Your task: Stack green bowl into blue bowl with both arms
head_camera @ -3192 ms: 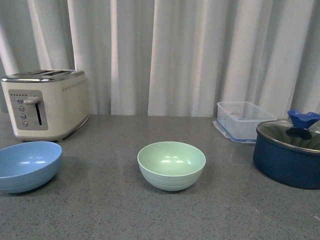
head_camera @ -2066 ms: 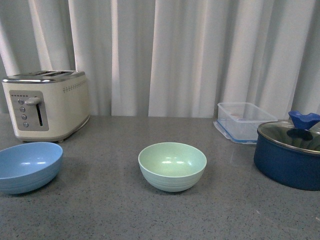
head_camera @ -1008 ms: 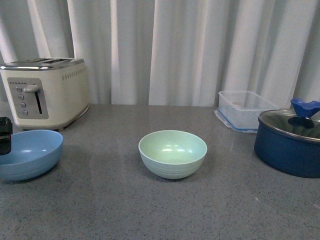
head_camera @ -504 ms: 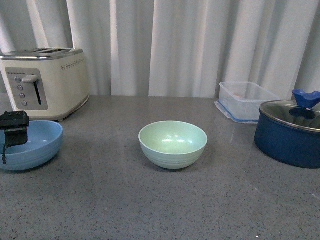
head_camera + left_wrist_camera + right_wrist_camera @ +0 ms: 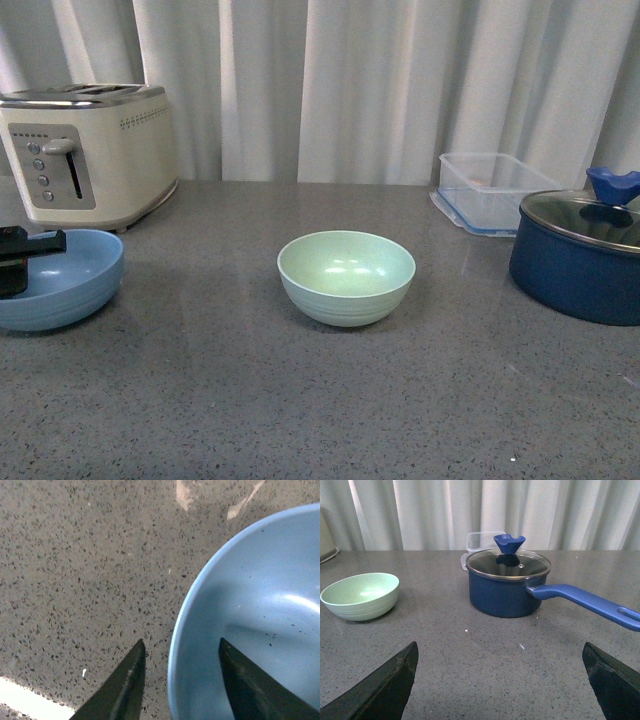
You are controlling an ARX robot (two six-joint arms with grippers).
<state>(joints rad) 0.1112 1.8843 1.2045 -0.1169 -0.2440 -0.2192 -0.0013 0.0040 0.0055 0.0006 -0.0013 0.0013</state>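
The left claw (image 5: 180, 641) stands open with its fingers (image 5: 125, 685) straddling the rim of the blue bowl (image 5: 260, 620), one finger outside the wall and one inside. Whether either finger touches the wall cannot be told, and it has no grip on the bowl. The green bowl (image 5: 346, 277) sits upright on the speckled grey countertop (image 5: 300, 400), well apart from that claw, toward the robot's right. The right claw (image 5: 500, 645) is spread wide and holds nothing. The green bowl and a navy saucepan (image 5: 507, 587) with a glass lid lie ahead of it, both well clear.
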